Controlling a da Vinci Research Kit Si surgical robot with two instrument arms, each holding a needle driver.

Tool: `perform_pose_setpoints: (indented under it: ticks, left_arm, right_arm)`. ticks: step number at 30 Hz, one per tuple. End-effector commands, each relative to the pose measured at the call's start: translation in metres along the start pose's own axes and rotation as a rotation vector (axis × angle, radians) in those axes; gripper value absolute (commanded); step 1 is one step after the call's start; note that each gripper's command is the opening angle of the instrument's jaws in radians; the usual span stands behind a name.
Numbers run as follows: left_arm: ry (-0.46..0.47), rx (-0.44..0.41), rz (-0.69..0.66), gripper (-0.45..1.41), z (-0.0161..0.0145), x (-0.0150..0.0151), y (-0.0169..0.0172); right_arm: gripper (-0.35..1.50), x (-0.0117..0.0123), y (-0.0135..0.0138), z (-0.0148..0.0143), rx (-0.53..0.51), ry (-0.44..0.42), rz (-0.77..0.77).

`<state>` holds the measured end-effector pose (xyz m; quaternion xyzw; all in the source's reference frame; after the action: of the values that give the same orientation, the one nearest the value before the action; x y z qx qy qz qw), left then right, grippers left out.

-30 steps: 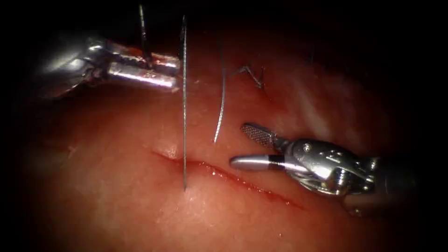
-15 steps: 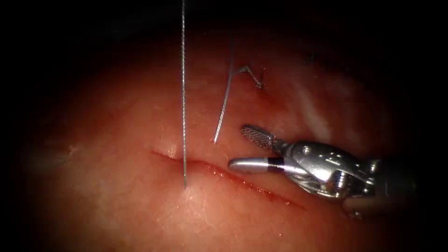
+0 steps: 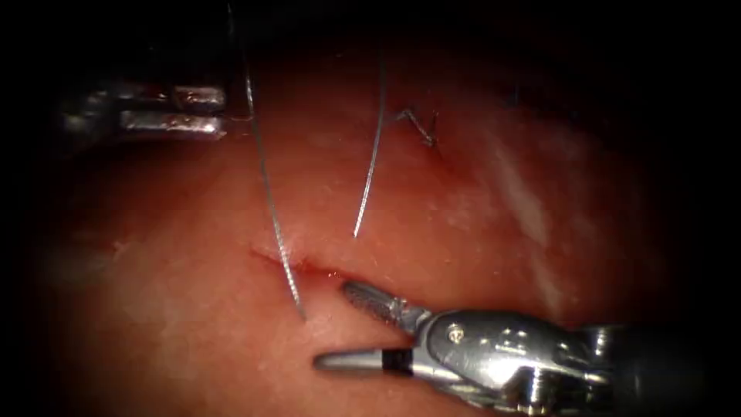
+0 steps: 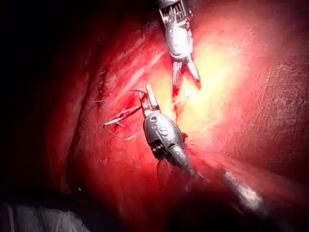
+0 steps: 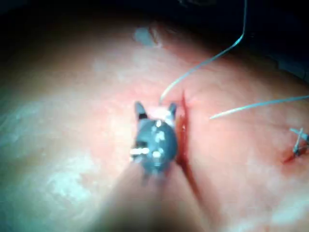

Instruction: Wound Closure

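Reddish tissue spreads behind a cut wet with red fluid. Low across it, the right gripper lies spread and empty; the left gripper pinches the needle upper left, its thread entering tissue below the cut.

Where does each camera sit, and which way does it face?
Endoscope: above and in front of the tissue, facing down at the cut; left tool upper left, right tool lower right, open and empty.
Left wrist: on the left arm, looking along its shaft at the left tool; right tool beyond.
Right wrist: along the right shaft at the right tool, open, by the cut.
All share the right tool and cut.
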<state>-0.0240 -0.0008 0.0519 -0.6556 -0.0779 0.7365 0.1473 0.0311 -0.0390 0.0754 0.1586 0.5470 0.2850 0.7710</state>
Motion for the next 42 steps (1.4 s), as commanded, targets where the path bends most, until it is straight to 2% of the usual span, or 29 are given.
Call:
perform_pose_setpoints:
  ticks: [1, 7, 13, 14, 17, 19, 20, 28, 34, 36, 37, 40, 41, 42]
  left_arm:
    - [0.000, 0.001, -0.002, -0.45, 0.0005, -0.0006, -0.0002]
    - [-0.002, 0.004, -0.004, -0.45, 0.0005, -0.0002, 0.0003]
    - [-0.003, 0.004, -0.009, -0.45, 0.0006, -0.0002, 0.0006]
    - [-0.001, 0.000, -0.007, -0.45, 0.0007, -0.0003, 0.0009]
    - [-0.001, -0.001, -0.009, -0.45, 0.0005, 0.0000, 0.0011]
    - [0.002, -0.005, -0.012, -0.45, 0.0003, 0.0003, 0.0012]
    - [0.004, -0.009, -0.014, -0.45, 0.0002, 0.0007, 0.0014]
    - [0.024, -0.025, -0.022, -0.45, 0.0006, 0.0023, 0.0028]
    - [0.041, -0.052, -0.013, -0.45, 0.0011, 0.0027, 0.0053]
    - [0.042, -0.056, -0.016, -0.45, 0.0011, 0.0026, 0.0058]
    - [0.042, -0.061, -0.016, -0.45, 0.0011, 0.0024, 0.0067]
    - [0.041, -0.068, -0.010, -0.45, 0.0011, 0.0021, 0.0088]
    - [0.041, -0.068, -0.010, -0.45, 0.0011, 0.0021, 0.0088]
    - [0.041, -0.072, -0.006, -0.45, 0.0007, 0.0022, 0.0098]
  right_arm:
    - [0.81, -0.0008, 0.0003, 0.0013, -0.002, 0.002, -0.005]
    - [0.76, -0.0043, 0.0007, 0.0039, -0.004, -0.021, -0.040]
    - [0.69, -0.0037, 0.0008, 0.0044, -0.005, -0.020, -0.035]
    - [0.54, -0.0036, 0.0004, 0.0049, 0.005, -0.024, -0.036]
    - [0.29, -0.0038, 0.0003, 0.0051, 0.015, -0.050, -0.039]
    - [-0.05, -0.0039, 0.0003, 0.0049, 0.031, -0.072, -0.041]
    - [-0.35, -0.0040, 0.0003, 0.0047, 0.047, -0.085, -0.042]
    - [-0.35, -0.0040, -0.0004, 0.0034, 0.126, -0.111, -0.042]
    - [-0.35, -0.0014, -0.0029, -0.0023, 0.122, -0.092, -0.024]
    - [-0.35, -0.0010, -0.0034, -0.0030, 0.124, -0.084, -0.021]
    - [-0.35, -0.0003, -0.0049, -0.0045, 0.135, -0.079, -0.017]
    - [-0.35, 0.0004, -0.0083, -0.0061, 0.154, -0.078, -0.020]
    - [-0.35, 0.0004, -0.0083, -0.0061, 0.154, -0.078, -0.020]
    - [-0.35, 0.0008, -0.0103, -0.0066, 0.170, -0.076, -0.025]
